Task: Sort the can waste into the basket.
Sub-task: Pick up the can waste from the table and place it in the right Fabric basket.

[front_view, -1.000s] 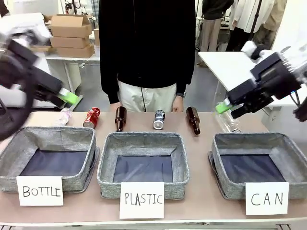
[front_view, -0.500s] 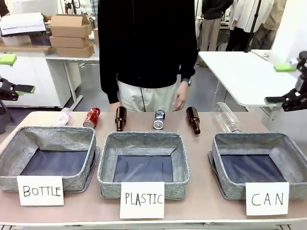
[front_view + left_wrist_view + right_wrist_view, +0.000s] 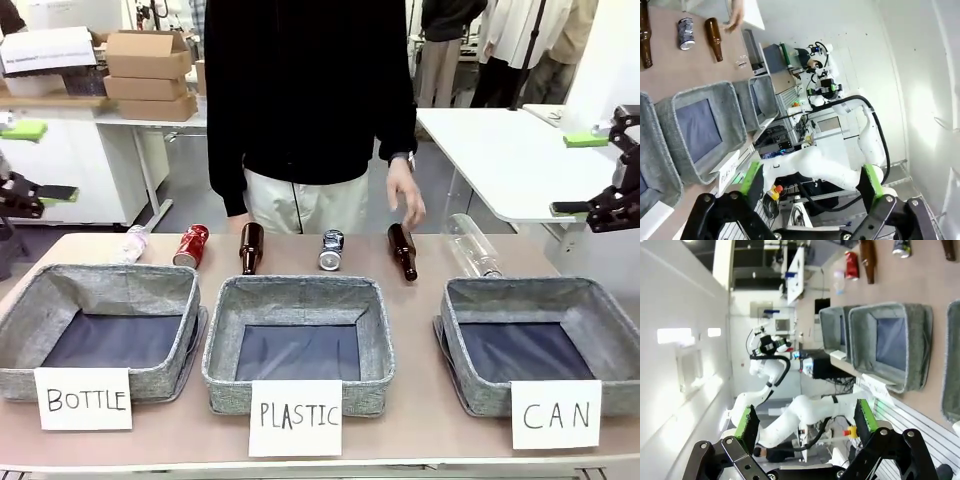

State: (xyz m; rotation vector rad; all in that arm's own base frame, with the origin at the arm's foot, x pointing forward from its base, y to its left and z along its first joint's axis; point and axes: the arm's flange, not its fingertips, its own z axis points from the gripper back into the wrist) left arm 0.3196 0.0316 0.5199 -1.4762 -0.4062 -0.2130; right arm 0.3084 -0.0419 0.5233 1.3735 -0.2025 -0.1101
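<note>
Across the table (image 3: 420,300), blue can (image 3: 331,249) lies end-on.

Front view: left gripper (image 3: 38,160) sits at the left edge and right gripper (image 3: 578,174) at the right edge, pads set wide apart. Both arms are cut off by the frame. The person is cut off by the top edge.

Right wrist view: dark blue can (image 3: 901,247) is clipped by the top edge, CAN basket (image 3: 949,365) by the right edge.

Left wrist view: the person's hand (image 3: 734,16) runs off the top edge. White sign (image 3: 732,171) on a basket front is seen nearly edge-on — print too small to read.
</note>
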